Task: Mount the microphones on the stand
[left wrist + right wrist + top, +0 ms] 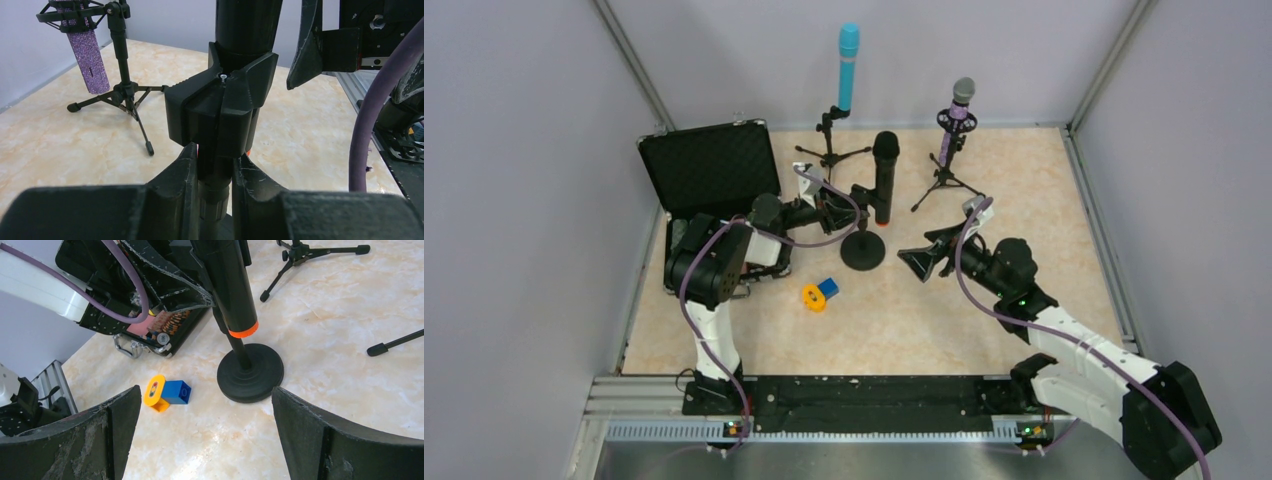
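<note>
1. Your L tool (215, 155): fingers pressed together, pinching the post of the round-base stand (863, 252) just under its clip (220, 110).
2. Black mic (885, 170) w/ orange end: upright in that clip, approx. mid-tabletop (1024, 200). The orange ring sits above the round base, w/ post showing between them.
3. Your R tool (911, 266): fingers spread wide, at 3 o'clock of the round base, near it but apart, tips pointing toward it.
4. Light-blue mic (848, 65): upright on a tripod stand (829, 150), at 11 o'clock from the black mic, by the far edge.
5. Purple mic (957, 115), glittery w/ silver grille: sits in the ring mount (955, 118) of a second tripod stand (944, 182), at 2 o'clock from the black mic, leaning a bit.
6. Black case (709, 165): open, lid up, at 9 o'clock of your L tool.
7. Orange-and-blue block (819, 294): lies flat on the tabletop at 7 o'clock of the round base, apart from it.
</note>
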Controlling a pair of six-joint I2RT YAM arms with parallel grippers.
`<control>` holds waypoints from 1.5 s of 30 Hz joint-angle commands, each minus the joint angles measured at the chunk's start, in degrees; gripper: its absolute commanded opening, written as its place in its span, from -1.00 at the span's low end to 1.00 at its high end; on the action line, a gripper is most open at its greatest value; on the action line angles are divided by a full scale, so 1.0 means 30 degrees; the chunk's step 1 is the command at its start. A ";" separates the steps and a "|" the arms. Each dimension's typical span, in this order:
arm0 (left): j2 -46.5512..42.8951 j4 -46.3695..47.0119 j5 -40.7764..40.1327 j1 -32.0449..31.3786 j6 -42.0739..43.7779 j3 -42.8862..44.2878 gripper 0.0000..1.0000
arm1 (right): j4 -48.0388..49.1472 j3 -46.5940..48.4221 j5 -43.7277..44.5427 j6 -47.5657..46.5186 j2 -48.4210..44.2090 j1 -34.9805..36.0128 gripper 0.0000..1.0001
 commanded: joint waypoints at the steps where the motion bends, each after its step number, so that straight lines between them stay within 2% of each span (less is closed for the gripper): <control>1: 0.0001 0.1791 0.0203 0.0022 -0.0562 0.0138 -1.00 | 0.0303 0.0819 -0.0002 -0.0599 0.0049 -0.0197 0.98; 9: -0.1416 0.1806 -0.0147 -0.0316 -0.0402 -0.0663 -1.00 | 0.1870 -0.0264 -0.0184 -0.1398 0.0359 -0.0181 0.97; 15: -0.2759 0.1784 -0.0747 -0.0851 -0.0173 -0.1299 -1.00 | 0.1407 -0.0225 -0.0302 -0.2772 0.0778 0.0261 0.97; 22: -0.4100 0.1450 -0.1946 -0.1768 0.0111 -0.1773 -1.00 | 0.2366 -0.1255 0.0172 -0.2748 0.0510 0.0856 0.97; 32: -0.6952 -0.2707 -0.4377 -0.3737 0.2751 -0.1812 -1.00 | 0.4615 -0.2661 0.0891 -0.3174 0.0321 0.1338 0.97; 40: -0.9051 -0.5451 -0.5511 -0.4738 0.3750 -0.1506 -1.00 | 0.7163 -0.3134 0.2129 -0.3149 0.1386 0.1707 0.94; 45: -0.9814 -0.6188 -0.7342 -0.5414 0.3670 -0.1490 -1.00 | 0.8076 -0.2804 0.2685 -0.2755 0.1879 0.2035 0.90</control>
